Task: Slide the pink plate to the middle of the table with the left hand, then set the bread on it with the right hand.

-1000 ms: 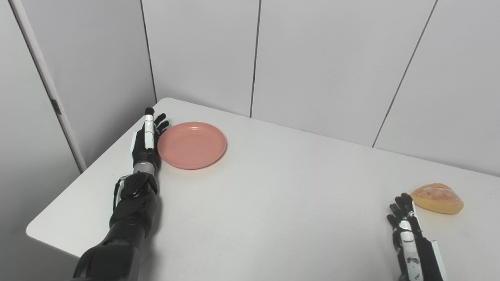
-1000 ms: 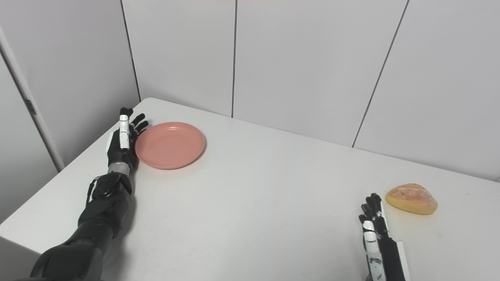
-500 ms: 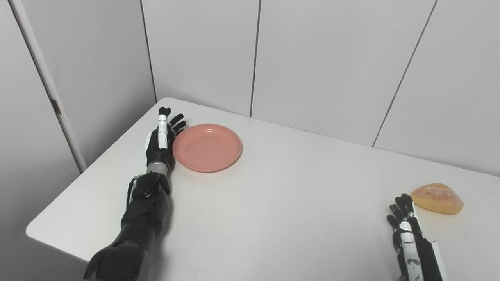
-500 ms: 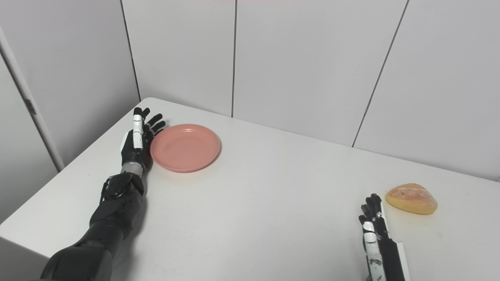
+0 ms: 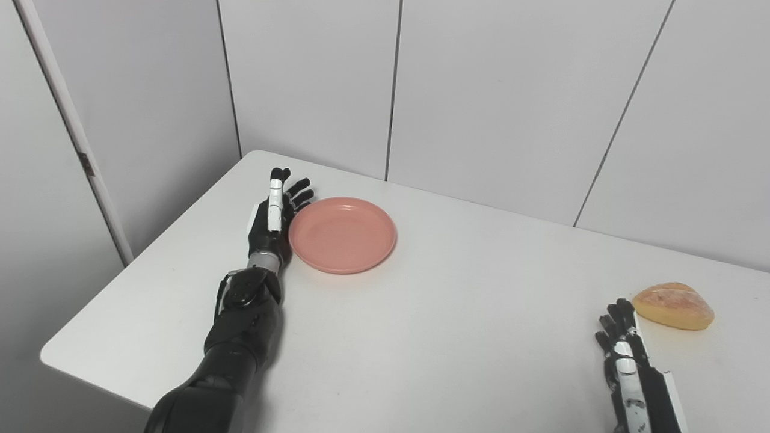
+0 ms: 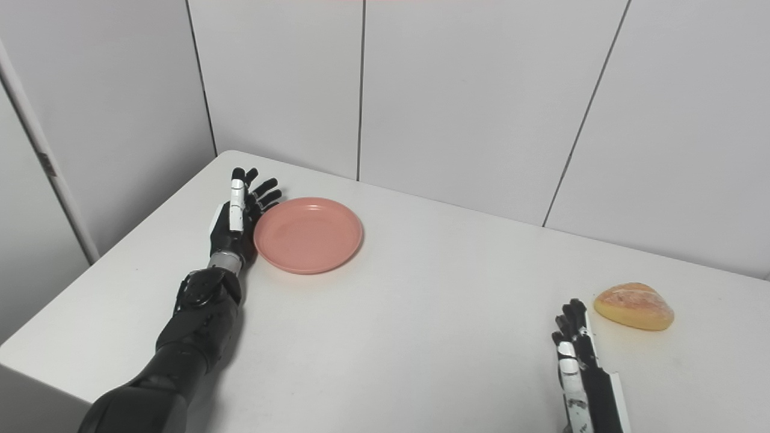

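The pink plate [image 5: 343, 234] lies flat on the white table [image 5: 421, 337], left of its middle. My left hand [image 5: 272, 221] stands on edge with its fingers straight and apart, its palm against the plate's left rim; it holds nothing. The bread [image 5: 674, 305], a golden roll, lies near the table's right edge. My right hand [image 5: 625, 361] is open, fingers straight, resting at the bottom right, just short of and left of the bread, not touching it.
Grey panel walls close the table's far side and left side. The table's left front corner [image 5: 51, 355] is near my left forearm. The white tabletop stretches between plate and bread.
My left hand has moved right along the table, pushing the pink plate rightward with it. The right hand and the bread have not moved.
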### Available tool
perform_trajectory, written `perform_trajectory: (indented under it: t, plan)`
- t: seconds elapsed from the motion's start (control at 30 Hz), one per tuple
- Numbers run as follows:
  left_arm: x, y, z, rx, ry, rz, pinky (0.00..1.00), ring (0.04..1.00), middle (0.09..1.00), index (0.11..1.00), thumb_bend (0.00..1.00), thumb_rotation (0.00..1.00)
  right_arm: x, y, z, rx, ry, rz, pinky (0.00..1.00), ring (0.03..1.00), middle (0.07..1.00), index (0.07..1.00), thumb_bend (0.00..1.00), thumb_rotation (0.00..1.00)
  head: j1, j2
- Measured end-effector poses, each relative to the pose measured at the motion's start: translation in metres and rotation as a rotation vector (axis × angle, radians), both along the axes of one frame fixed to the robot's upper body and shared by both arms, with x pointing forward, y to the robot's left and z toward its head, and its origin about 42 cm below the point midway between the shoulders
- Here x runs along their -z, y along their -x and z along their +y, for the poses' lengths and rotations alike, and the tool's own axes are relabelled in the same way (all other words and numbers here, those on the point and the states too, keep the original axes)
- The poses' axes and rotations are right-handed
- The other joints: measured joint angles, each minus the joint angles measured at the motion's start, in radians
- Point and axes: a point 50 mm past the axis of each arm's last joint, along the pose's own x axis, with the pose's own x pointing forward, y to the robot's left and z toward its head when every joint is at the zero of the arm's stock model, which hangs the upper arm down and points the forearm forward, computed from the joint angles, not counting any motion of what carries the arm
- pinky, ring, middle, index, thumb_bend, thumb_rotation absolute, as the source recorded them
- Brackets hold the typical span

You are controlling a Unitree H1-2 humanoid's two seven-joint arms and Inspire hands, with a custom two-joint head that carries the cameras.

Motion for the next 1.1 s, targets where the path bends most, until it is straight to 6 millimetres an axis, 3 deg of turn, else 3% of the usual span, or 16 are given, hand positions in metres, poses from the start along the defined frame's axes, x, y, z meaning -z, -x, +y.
perform_trajectory:
  t: [0.23,0.73,1.1]
  plan:
    - [0.001,0.001,-0.012,0.030,-0.010,0.006,0.84,0.815,0.833,0.924,0.79,1.00,0.000,0.000,0.001,0.002,-0.002,0.001,1.00,1.000,1.000,1.000,0.66,0.88,-0.017,0.011]
    - [0.000,0.001,-0.027,0.091,-0.041,0.025,0.87,0.859,0.862,0.951,0.78,1.00,0.000,0.000,0.006,0.011,0.004,-0.001,1.00,0.992,0.986,0.997,0.65,0.85,-0.097,0.054]
    - [-0.001,0.000,-0.032,0.122,-0.038,0.036,0.87,0.849,0.854,0.940,0.79,1.00,-0.001,0.005,0.021,0.015,-0.008,-0.001,0.99,0.991,0.995,1.000,0.62,0.84,-0.256,0.101]
